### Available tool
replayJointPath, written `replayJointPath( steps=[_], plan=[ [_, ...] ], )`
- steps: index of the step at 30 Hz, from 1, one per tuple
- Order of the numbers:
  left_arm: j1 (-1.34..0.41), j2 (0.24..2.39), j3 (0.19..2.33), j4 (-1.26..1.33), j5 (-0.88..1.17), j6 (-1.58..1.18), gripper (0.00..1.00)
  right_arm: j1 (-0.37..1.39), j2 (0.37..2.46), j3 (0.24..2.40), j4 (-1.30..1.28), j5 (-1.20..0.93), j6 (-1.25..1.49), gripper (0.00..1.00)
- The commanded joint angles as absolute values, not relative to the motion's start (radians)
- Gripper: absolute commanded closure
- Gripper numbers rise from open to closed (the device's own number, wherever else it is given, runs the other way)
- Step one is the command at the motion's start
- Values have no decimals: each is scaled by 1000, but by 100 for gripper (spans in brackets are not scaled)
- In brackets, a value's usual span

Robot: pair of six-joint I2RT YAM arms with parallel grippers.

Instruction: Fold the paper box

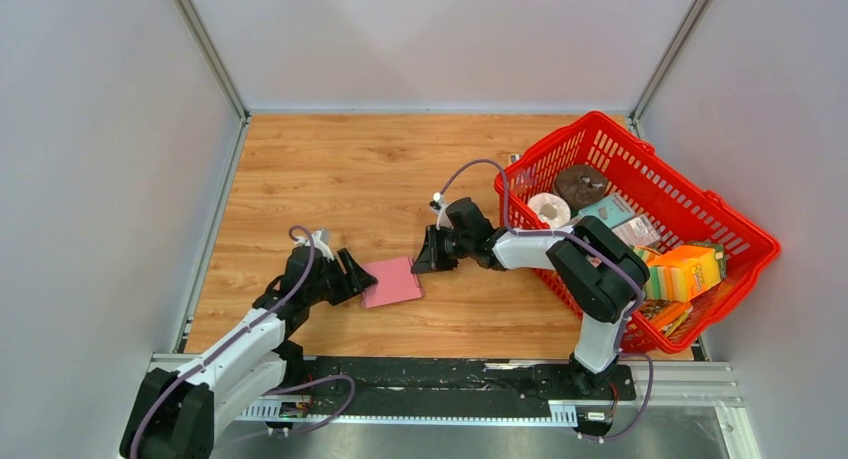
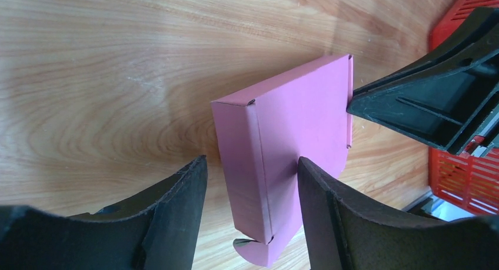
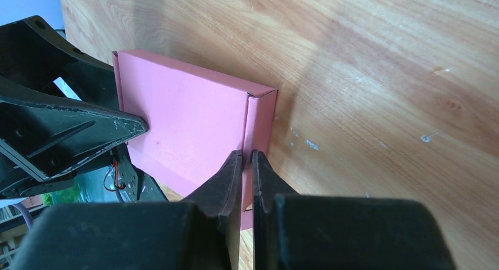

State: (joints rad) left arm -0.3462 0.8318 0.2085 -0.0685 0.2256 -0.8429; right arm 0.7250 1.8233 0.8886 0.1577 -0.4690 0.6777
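Pink folded paper box (image 1: pixel 392 281) is lying flat on the wooden table (image 1: pixel 330 179), its near edge sitting between the widely spread fingers of the left gripper (image 1: pixel 360 276), which is grasping nothing. The right gripper (image 3: pixel 247 153), fingers nearly closed, is touching the box's far side wall; any pinch is unclear. A red plastic basket (image 1: pixel 690 181) is standing beyond.

The left arm (image 1: pixel 235 351) and right arm (image 1: pixel 600 334) are built of white links joined by black housings. Each carries a thin lilac cable (image 1: pixel 478 163) looping loosely outside its shell. The left gripper (image 2: pixel 252 161) has broad, curved matte-black fingers (image 2: pixel 170 217). The right gripper (image 3: pixel 247 155) has slim black wedge-shaped fingers (image 3: pixel 220 185), and the plastic is lightly scuffed.
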Motion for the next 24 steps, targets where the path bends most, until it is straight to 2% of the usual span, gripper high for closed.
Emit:
replayJointPath(
  steps=[1, 6, 11, 13, 19, 21, 24],
  plan=[
    [-342, 847, 180, 92, 264, -903, 35, 712, 1827, 861, 84, -364, 647, 92],
    [-341, 905, 170, 207, 285, -939, 39, 712, 1838, 867, 86, -371, 643, 92],
    [-341, 946, 167, 242, 290, -989, 51, 713, 1821, 880, 55, -368, 623, 90],
    [-342, 936, 161, 238, 285, -1011, 57, 719, 1801, 896, 32, -361, 600, 84],
    [-341, 856, 172, 104, 255, -1055, 68, 788, 1678, 940, -155, -269, 505, 58],
    [-339, 833, 175, 71, 270, -1078, 69, 816, 1622, 960, -236, -232, 474, 45],
    [-334, 816, 192, 20, 297, -1124, 79, 885, 1531, 971, -322, -102, 390, 24]
  ],
)
